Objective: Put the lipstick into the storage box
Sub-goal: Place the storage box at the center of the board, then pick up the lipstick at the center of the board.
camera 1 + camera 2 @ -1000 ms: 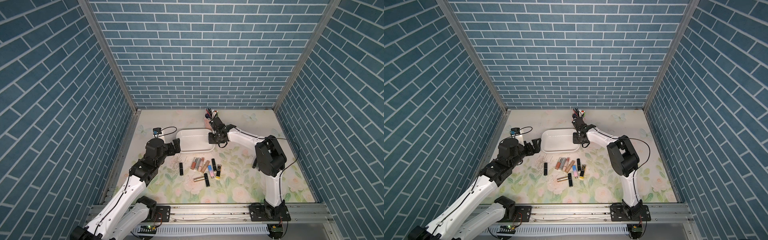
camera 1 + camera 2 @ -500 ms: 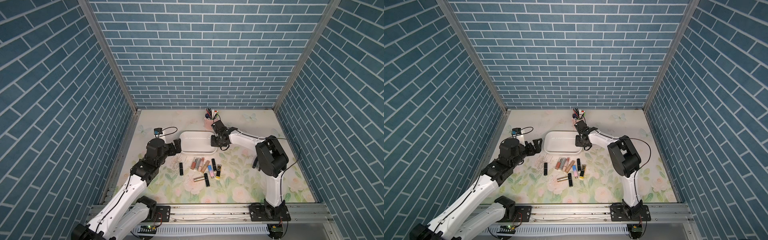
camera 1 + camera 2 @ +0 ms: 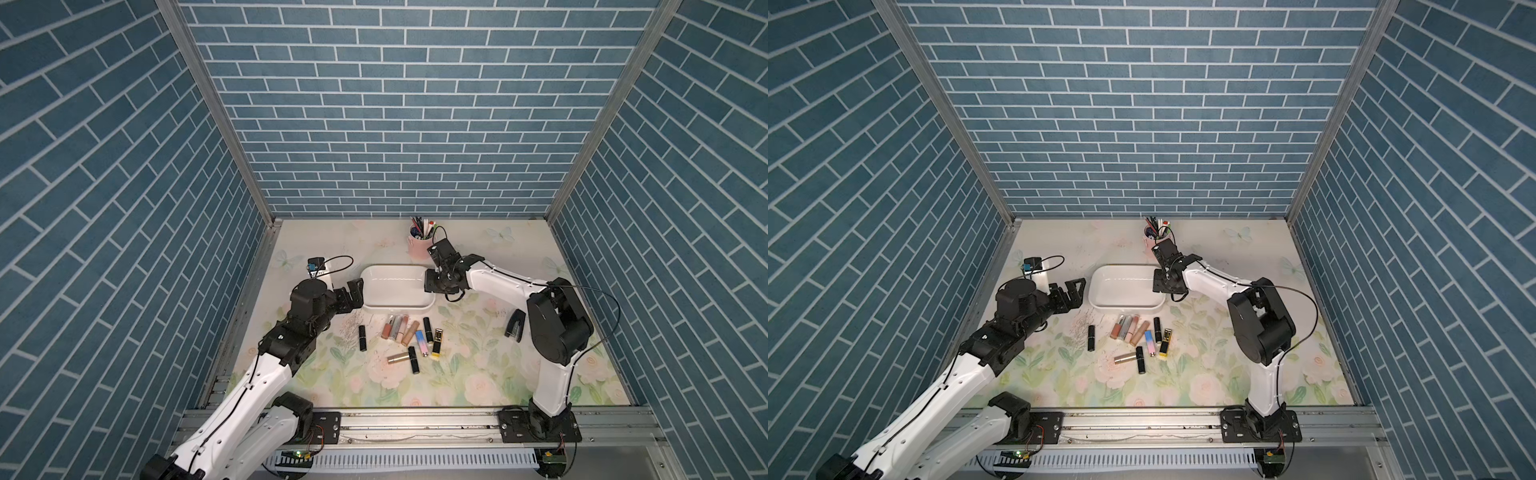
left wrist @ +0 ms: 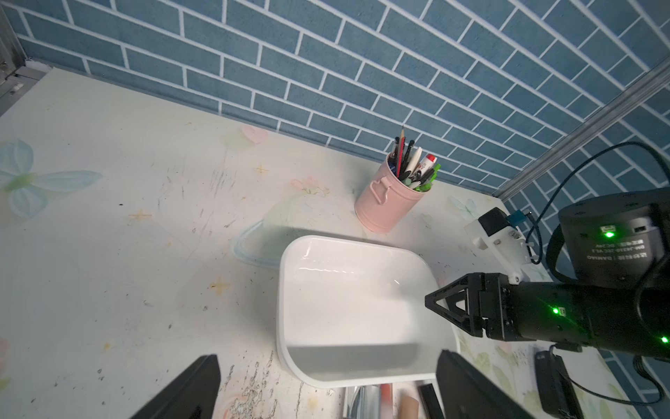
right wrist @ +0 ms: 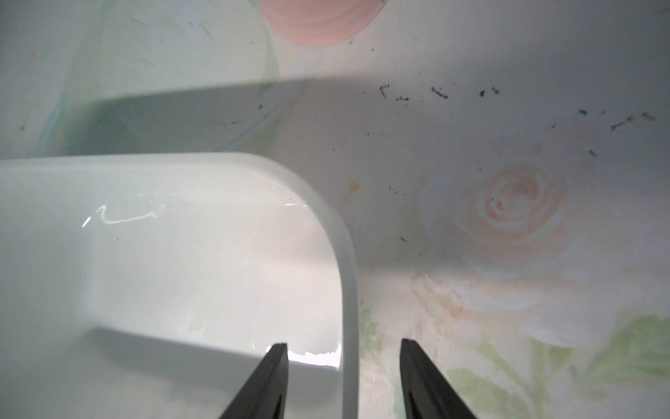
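Blue brick-patterned walls (image 3: pixel 374 124) close in a desk (image 3: pixel 478 374) with a pale flower cover. On it the white storage box (image 3: pixel 395 286) lies toward the back, empty as far as all the views show. The lipsticks (image 3: pixel 409 336) are all outside it: a loose group of about ten tubes on the desk just in front of the box's long near side, with one black lipstick (image 3: pixel 362 337) a little apart toward the left arm. The right gripper (image 3: pixel 430 286) is at the short end of the box nearer to the right arm. In the right wrist view its fingers (image 5: pixel 268 381) stand apart on both sides of the rim, one inside the box and one outside. They do not press the rim, so this gripper has hold of nothing. The left gripper (image 3: pixel 352 293) hangs just beside the opposite short end, jaws spread fully wide and nothing between them. I judge that the task is at its beginning: the box looks placed and ready, but no lipstick is picked up yet. The next move, I think, calls for the right gripper to lift clear of the rim without dragging the box. Then one arm should come down over a tube at the edge of the group, jaws across its narrow width, because the tubes lie close together and can roll.
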`<action>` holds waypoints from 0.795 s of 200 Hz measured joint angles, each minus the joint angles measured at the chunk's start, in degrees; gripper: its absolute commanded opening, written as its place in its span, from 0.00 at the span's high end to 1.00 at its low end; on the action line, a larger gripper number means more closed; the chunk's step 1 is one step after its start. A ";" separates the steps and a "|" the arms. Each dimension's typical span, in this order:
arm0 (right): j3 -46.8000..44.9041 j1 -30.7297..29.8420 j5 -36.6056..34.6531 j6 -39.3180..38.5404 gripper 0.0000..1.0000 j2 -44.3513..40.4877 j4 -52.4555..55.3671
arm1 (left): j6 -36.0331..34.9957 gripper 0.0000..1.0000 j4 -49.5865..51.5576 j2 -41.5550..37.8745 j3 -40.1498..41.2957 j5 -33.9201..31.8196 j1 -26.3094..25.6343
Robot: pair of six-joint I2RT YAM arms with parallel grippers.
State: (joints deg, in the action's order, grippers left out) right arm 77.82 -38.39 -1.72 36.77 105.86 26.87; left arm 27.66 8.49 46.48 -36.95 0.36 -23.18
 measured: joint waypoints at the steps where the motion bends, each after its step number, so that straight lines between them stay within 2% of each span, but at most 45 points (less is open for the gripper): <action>1: -0.09 0.00 0.00 -0.02 0.38 -0.22 0.04 | 0.00 0.00 0.00 -0.07 0.00 0.04 0.00; 35: -4.48 -0.35 0.68 -0.79 0.37 -10.19 -0.83 | 0.00 0.00 -0.46 -1.01 0.02 2.71 0.00; 68: -11.65 -0.35 2.40 -1.64 0.36 -20.20 -3.15 | 0.00 0.00 -0.98 1.22 0.02 5.44 -0.02; 104: -19.34 -0.35 1.22 -5.33 0.37 -31.61 -4.66 | 0.31 0.00 -2.86 3.98 0.02 7.67 -0.04; 159: -22.99 -0.35 3.06 -6.29 0.37 -32.37 -2.14 | 2.82 0.00 -4.85 5.62 1.81 6.69 -1.40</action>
State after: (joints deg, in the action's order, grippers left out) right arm 54.83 -38.74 1.34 30.48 73.49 24.73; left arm 30.48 3.64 52.10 -35.14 7.05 -24.58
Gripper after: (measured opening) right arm 0.630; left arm 0.995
